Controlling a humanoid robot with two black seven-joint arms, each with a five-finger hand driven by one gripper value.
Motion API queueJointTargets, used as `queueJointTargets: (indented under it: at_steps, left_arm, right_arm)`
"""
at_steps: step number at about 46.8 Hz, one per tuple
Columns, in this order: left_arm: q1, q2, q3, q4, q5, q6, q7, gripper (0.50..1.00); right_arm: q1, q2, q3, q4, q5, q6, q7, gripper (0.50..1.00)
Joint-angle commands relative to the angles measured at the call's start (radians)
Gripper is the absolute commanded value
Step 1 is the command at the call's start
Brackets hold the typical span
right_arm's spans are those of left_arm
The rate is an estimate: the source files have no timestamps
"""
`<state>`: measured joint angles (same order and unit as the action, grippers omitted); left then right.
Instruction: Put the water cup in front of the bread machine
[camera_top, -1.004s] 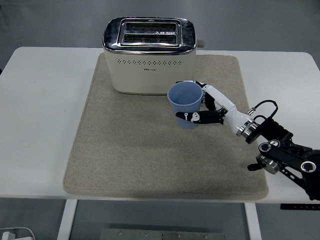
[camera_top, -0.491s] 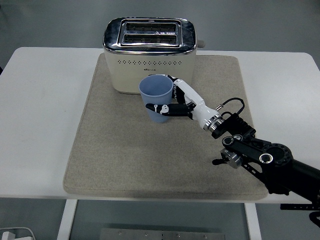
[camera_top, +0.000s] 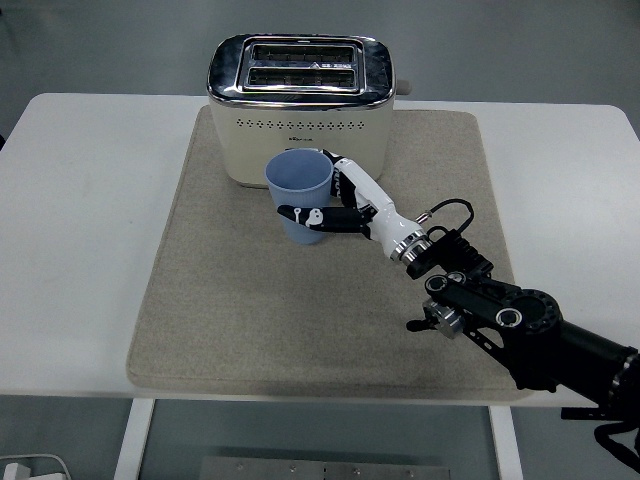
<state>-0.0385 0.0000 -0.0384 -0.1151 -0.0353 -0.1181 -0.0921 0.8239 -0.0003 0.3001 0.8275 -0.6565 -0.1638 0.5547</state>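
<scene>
A light blue water cup (camera_top: 300, 190) stands upright in my right hand (camera_top: 330, 200), whose white and black fingers (camera_top: 312, 216) wrap around its side. The cup is just in front of the cream and chrome bread machine (camera_top: 300, 110), near its front face, over the beige mat (camera_top: 230, 300). I cannot tell whether the cup rests on the mat or is held slightly above it. My right arm (camera_top: 500, 320) reaches in from the lower right. The left arm is out of view.
The bread machine stands at the back of the mat on the white table (camera_top: 80, 240). Its lever (camera_top: 403, 87) sticks out on the right side.
My right hand has carried the cup leftward across the mat, from the toaster's right corner to in front of its middle. The last half second brought only a small shift left.
</scene>
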Motion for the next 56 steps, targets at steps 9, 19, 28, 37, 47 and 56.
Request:
queueJointTargets:
  at_steps: [9, 19, 28, 37, 47, 56]
  left_arm:
    - [0.000, 0.000, 0.000, 0.000, 0.000, 0.000, 0.000, 1.000]
    - [0.000, 0.000, 0.000, 0.000, 0.000, 0.000, 0.000, 1.000]
    - [0.000, 0.000, 0.000, 0.000, 0.000, 0.000, 0.000, 1.000]
    - [0.000, 0.000, 0.000, 0.000, 0.000, 0.000, 0.000, 1.000]
    - [0.000, 0.000, 0.000, 0.000, 0.000, 0.000, 0.000, 1.000]
    - [0.000, 0.000, 0.000, 0.000, 0.000, 0.000, 0.000, 1.000]
  right_arm:
    - [-0.002, 0.000, -0.003, -0.007, 0.000, 0.003, 0.013, 0.868]
    - [-0.003, 0.000, -0.006, -0.014, 0.000, 0.003, 0.013, 0.911]
    - [-0.006, 0.000, -0.006, -0.024, 0.000, 0.000, 0.014, 0.911]
    - [-0.006, 0.000, -0.006, -0.024, 0.000, 0.000, 0.014, 0.911]
    - [-0.008, 0.000, -0.015, -0.019, -0.002, 0.001, 0.014, 0.911]
    - [-0.003, -0.010, -0.013, -0.019, -0.002, 0.007, 0.014, 0.911]
